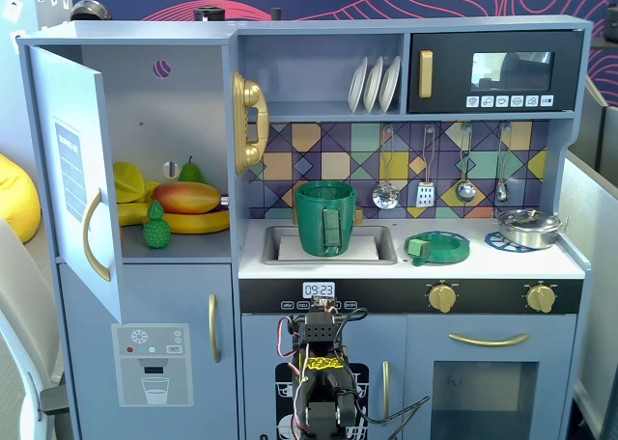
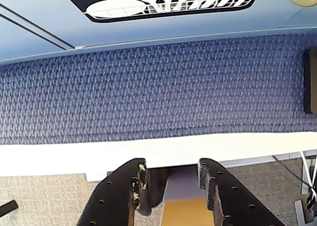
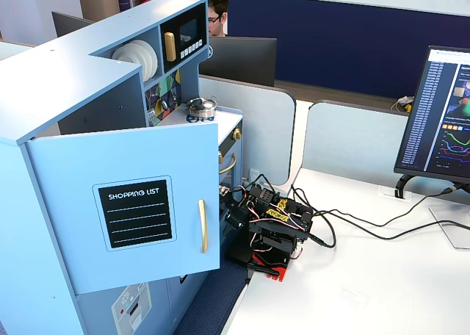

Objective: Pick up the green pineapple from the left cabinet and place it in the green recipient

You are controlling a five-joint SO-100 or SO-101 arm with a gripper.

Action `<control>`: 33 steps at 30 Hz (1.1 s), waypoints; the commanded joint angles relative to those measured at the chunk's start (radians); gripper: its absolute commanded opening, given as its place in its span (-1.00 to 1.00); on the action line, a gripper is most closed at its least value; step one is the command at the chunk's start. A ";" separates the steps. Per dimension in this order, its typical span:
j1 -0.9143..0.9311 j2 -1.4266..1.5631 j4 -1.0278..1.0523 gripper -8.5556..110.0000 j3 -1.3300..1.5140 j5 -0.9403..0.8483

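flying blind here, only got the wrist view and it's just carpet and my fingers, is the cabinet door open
Observer: Yes, the left cabinet door stands swung open.
Operator: where's the pineapple
Observer: The green pineapple stands upright at the shelf's front, before the banana.
Operator: and the pot
Observer: The green recipient stands upright in the sink, strap handle facing out.
Operator: how far off is the arm
Observer: Folded low before the kitchen's base; the gripper is open and empty.
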 commanded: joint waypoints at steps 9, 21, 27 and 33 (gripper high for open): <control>0.141 -0.011 0.164 -0.86 0.018 0.020; -0.170 -0.048 -0.620 -0.86 -0.035 0.014; -0.462 -0.235 -0.910 -0.71 -0.285 -0.041; -0.606 -0.376 -0.991 -0.37 -0.502 -0.015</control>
